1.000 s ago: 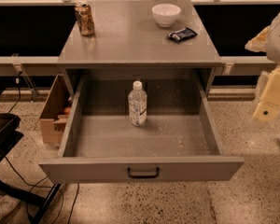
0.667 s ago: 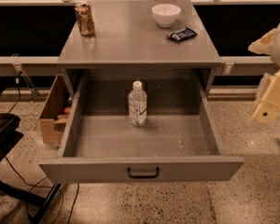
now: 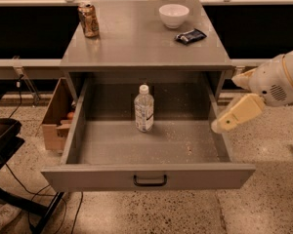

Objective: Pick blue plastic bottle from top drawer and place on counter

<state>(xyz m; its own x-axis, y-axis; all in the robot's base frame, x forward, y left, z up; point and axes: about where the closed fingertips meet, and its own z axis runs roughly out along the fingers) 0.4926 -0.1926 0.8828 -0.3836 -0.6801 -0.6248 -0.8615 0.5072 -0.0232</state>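
The blue plastic bottle stands upright in the open top drawer, near the middle of its back half, white cap up. It is clear with a white label. The counter is the grey cabinet top behind and above the drawer. My gripper is a cream-coloured part at the end of the white arm, coming in from the right. It hangs just over the drawer's right wall, well to the right of the bottle and apart from it. It holds nothing that I can see.
On the counter stand a brown-gold drink can at the back left, a white bowl at the back right and a dark packet beside it. A cardboard box sits left of the cabinet. Cables and a dark stand lie at the lower left.
My arm and gripper have moved left and slightly down, from beyond the cabinet's right side to the drawer's right wall. The bottle and the drawer have not moved.
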